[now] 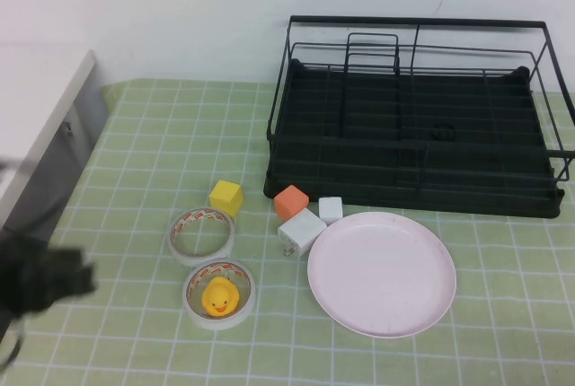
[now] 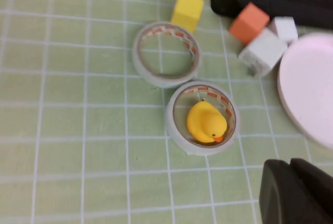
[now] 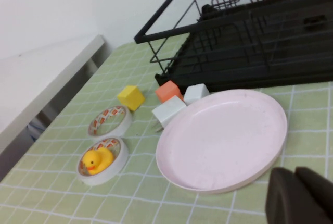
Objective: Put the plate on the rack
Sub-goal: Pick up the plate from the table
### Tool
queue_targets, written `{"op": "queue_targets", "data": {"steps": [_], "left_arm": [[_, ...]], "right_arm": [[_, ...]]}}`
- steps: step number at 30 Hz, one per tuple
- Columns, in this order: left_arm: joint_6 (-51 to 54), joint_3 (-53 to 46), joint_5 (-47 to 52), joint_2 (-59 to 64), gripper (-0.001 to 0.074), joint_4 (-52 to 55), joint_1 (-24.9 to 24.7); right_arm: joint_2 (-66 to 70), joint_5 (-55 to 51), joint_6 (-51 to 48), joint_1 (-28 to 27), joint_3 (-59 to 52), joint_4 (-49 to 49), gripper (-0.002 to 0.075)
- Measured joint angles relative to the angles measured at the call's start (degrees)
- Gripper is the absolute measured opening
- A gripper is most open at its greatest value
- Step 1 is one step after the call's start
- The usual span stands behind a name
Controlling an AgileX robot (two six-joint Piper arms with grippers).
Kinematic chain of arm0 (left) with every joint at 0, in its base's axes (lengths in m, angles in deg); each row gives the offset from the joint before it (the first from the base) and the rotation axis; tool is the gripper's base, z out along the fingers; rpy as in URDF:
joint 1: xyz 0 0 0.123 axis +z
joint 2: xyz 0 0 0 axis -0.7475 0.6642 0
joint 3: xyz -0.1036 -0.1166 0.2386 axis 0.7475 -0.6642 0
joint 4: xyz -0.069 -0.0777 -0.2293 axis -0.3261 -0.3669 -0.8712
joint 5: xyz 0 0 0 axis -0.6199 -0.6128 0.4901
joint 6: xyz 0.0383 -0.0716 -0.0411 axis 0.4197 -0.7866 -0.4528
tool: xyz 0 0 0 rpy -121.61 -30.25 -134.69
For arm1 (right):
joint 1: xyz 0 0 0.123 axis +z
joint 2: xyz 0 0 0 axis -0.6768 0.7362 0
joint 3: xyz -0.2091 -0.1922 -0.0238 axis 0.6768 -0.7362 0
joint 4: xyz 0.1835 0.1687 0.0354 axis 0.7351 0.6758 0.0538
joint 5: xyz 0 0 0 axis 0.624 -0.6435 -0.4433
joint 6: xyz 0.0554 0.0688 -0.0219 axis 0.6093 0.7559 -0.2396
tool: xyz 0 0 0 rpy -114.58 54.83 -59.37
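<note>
The pale pink plate (image 1: 382,274) lies flat on the green checked cloth, just in front of the black wire rack (image 1: 413,117). The plate also shows in the right wrist view (image 3: 223,140) and at the edge of the left wrist view (image 2: 309,86). My left gripper (image 2: 291,165) is shut and empty, hovering above the cloth near the tape roll with the duck, apart from the plate. Its arm shows as a dark blur (image 1: 40,278) at the left edge of the high view. My right gripper (image 3: 295,172) is shut and empty, raised well clear of the plate; the high view does not show it.
Two tape rolls (image 1: 201,235) lie left of the plate, one holding a yellow duck (image 1: 220,296). A yellow cube (image 1: 225,197), an orange cube (image 1: 290,202), a white cube (image 1: 331,209) and a white block (image 1: 301,231) sit between rolls, plate and rack. A white counter (image 1: 36,108) stands at left.
</note>
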Motion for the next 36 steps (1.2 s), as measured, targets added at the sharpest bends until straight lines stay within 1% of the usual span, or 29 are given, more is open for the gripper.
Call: {"op": "queue_targets", "data": {"steps": [3, 5, 7, 10, 12, 13, 14, 16, 18, 20, 22, 26, 30, 36], "left_arm": [[4.5, 6.6, 1.6, 9.8, -0.0002, -0.4, -2.1], [5.6, 11.1, 2.4, 16.7, -0.0002, 0.7, -4.8], [5.6, 15.1, 2.9, 22.4, -0.0002, 2.8, -8.4], [2.9, 20.4, 3.6, 31.5, 0.0001, 5.9, -13.3], [1.7, 23.9, 4.7, 37.2, 0.0032, 6.9, -16.1], [1.2, 25.3, 5.1, 39.4, 0.0056, 7.1, -17.1], [0.7, 26.9, 5.5, 42.1, 0.0097, 7.3, -18.1], [-0.1, 30.1, 5.9, 46.8, 0.0199, 7.7, -19.8], [-1.1, 33.0, 6.1, 51.5, 0.0326, 7.7, -21.2], [-1.8, 35.4, 6.4, 55.5, 0.0414, 7.7, -22.1], [-2.0, 37.6, 6.4, 58.5, 0.0454, 7.7, -22.8], [-2.4, 41.4, 3.9, 64.0, 0.0454, 7.4, -24.5], [-6.3, 43.4, -0.6, 68.2, 0.0449, 6.9, -25.9], [-12.2, 43.7, -4.1, 72.3, 0.0448, 9.7, -26.0]], "right_arm": [[0.0, -0.8, -1.8, 0.0, 0.0, 0.8, 0.001], [0.0, -1.3, -2.2, 0.0, 0.0, 0.9, 0.001], [0.0, -1.5, -2.5, 0.0, 0.0, 0.9, 0.001], [0.0, -1.7, -2.8, 0.0, 0.0, 1.2, 0.001], [0.0, -2.0, -2.8, 0.0, 0.0, 1.2, 0.001], [0.0, -2.1, -2.8, 0.0, 0.0, 1.2, 0.001], [0.0, -2.5, -2.8, 0.0, 0.0, 1.2, 0.001], [0.0, -3.0, -2.8, 0.0, 0.0, 1.5, 0.001], [0.0, -3.2, -2.8, 0.0, 0.0, 1.6, 0.001], [0.0, -3.4, -2.8, 0.0, 0.0, 1.7, 0.001], [0.0, -3.5, -2.8, 0.0, 0.0, 1.8, 0.001], [0.0, -3.5, -2.8, 0.0, 0.0, 1.8, 0.001], [0.0, -3.5, -2.8, 0.0, 0.0, 1.8, 0.001], [0.0, -3.6, -2.8, 0.0, 0.0, 1.8, 0.001]]}}
